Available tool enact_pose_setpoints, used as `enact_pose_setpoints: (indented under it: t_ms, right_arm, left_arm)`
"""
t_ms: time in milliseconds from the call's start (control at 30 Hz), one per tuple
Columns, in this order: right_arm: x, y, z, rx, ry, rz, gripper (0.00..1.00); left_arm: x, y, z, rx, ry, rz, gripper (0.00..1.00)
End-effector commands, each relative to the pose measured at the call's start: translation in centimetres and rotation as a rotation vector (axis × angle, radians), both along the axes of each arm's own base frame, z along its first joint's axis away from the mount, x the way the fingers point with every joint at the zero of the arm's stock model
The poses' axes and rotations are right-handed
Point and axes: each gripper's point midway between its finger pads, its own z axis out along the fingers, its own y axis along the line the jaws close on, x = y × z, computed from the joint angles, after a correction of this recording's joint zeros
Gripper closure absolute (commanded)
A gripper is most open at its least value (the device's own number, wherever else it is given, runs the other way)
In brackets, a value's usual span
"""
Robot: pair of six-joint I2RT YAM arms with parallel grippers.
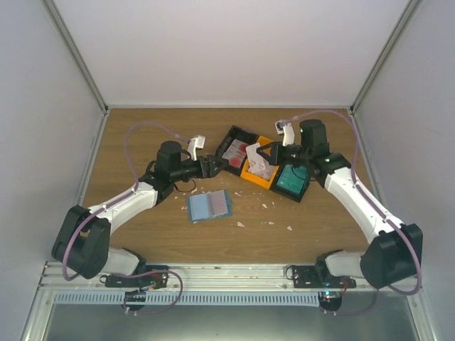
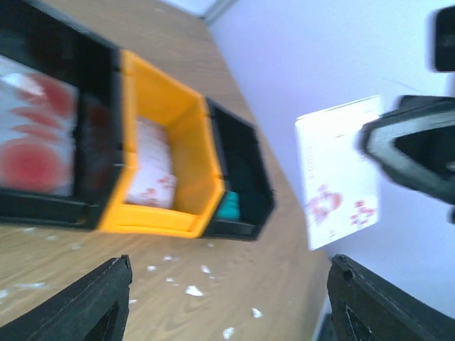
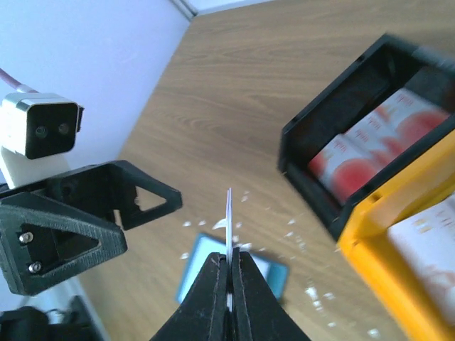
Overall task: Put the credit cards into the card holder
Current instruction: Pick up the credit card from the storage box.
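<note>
- The right gripper (image 3: pixel 229 257) is seen with its fingers pressed together on a credit card (image 3: pixel 229 209), which is gripped by its lower edge and shows edge-on as a thin upright line in the right wrist view
- In the left wrist view this credit card is shown face-on: white with small red blotches, raised in the air above the table (image 1: pixel 170 241)
- The left gripper (image 1: pixel 213 165) is found with its fingers (image 2: pixel 99 298) spread well apart and nothing between them
- It is pointed toward the credit card and the right gripper, close by; from above the two grippers seem not to touch, though this cannot be told for certain
- The card holder (image 1: pixel 210 206), a flat blue sleeve, is laid on the wooden table near the middle, nearer the arm bases than both grippers and apart from the tray
- In the right wrist view it is seen below the credit card
- A three-compartment tray (image 2: pixel 156 220) is set on the table beyond the card holder
- Its black end compartment is filled with red-blotched cards (image 1: pixel 237 149), its orange middle compartment with pale cards (image 1: pixel 259 170), and its other black compartment with teal cards (image 1: pixel 291 181)
- White scraps (image 1: pixel 240 224) are scattered on the table near the card holder and in front of the tray
</note>
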Motion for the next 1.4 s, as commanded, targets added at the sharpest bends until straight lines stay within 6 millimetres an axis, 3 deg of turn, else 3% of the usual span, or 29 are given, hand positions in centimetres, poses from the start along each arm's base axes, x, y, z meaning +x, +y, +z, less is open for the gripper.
enact_pose_setpoints:
  t_ms: [0, 100, 367, 600, 833, 967, 1067, 1133, 1367]
  right_arm:
    - [-2.4, 1.4, 3.6, 0.267, 0.048, 0.03, 0.99]
    - [-4.1, 1.7, 4.8, 0.352, 0.044, 0.074, 0.99]
    - [-6.9, 3.3, 4.9, 0.449, 0.054, 0.219, 0.99]
    - [-8.3, 4.3, 4.9, 0.496, 0.066, 0.316, 0.99]
    - [-8.6, 4.7, 5.6, 0.482, 0.055, 0.367, 0.96]
    - [-8.9, 4.6, 5.6, 0.466, 0.025, 0.383, 0.82]
    - [-8.8, 4.2, 5.6, 0.428, -0.029, 0.361, 0.6]
    - [-8.7, 3.8, 5.6, 0.4, -0.067, 0.338, 0.53]
    - [-9.1, 2.7, 6.3, 0.376, -0.17, 0.305, 0.5]
  left_arm:
    - [-3.2, -2.7, 5.2, -0.158, -0.133, -0.183, 0.22]
    - [-4.5, -3.5, 6.2, -0.216, -0.114, -0.245, 0.2]
    - [-7.1, -6.1, 8.1, -0.325, -0.079, -0.433, 0.19]
    - [-7.0, -6.7, 8.2, -0.328, -0.072, -0.457, 0.45]
    - [-7.3, -6.9, 8.7, -0.318, -0.109, -0.481, 0.79]
    - [-7.6, -6.9, 9.0, -0.316, -0.13, -0.498, 0.98]
    - [-8.0, -6.8, 9.4, -0.311, -0.16, -0.518, 1.0]
    - [-8.3, -6.6, 9.7, -0.304, -0.183, -0.532, 1.0]
    - [-10.4, -6.2, 10.4, -0.294, -0.266, -0.619, 1.0]
